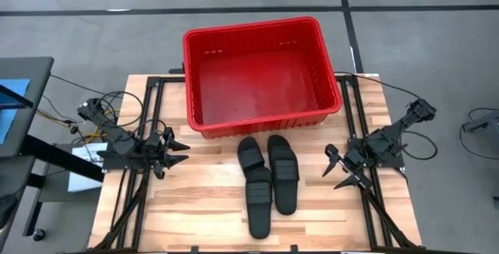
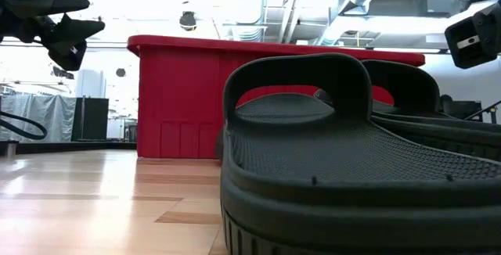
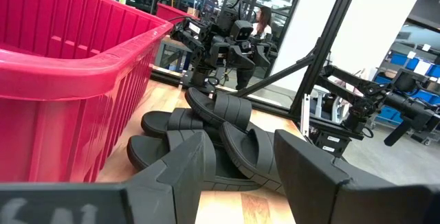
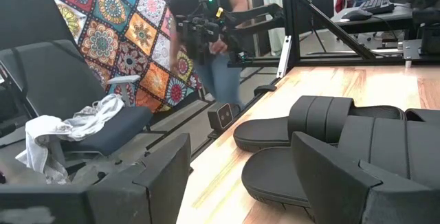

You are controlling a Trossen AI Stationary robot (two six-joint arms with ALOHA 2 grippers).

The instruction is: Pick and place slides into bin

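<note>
The red bin (image 1: 263,75) stands at the table's far middle. The black slides (image 1: 269,178) lie in a tight cluster on the wood just in front of the bin, soles down, some overlapping. They also show in the left wrist view (image 3: 213,131), the right wrist view (image 4: 323,124) and, close up, in the low view (image 2: 337,169). My left gripper (image 1: 185,151) is open and empty to the left of the slides, pointing toward them. My right gripper (image 1: 335,172) is open and empty to their right, also pointing toward them.
The bin's near wall (image 3: 75,86) rises right beside the slides. Black frame rails (image 1: 144,129) run along both table sides under the arms. Bare wood (image 1: 195,207) lies near the table's front left. A person (image 4: 216,52) stands beyond the table's front edge.
</note>
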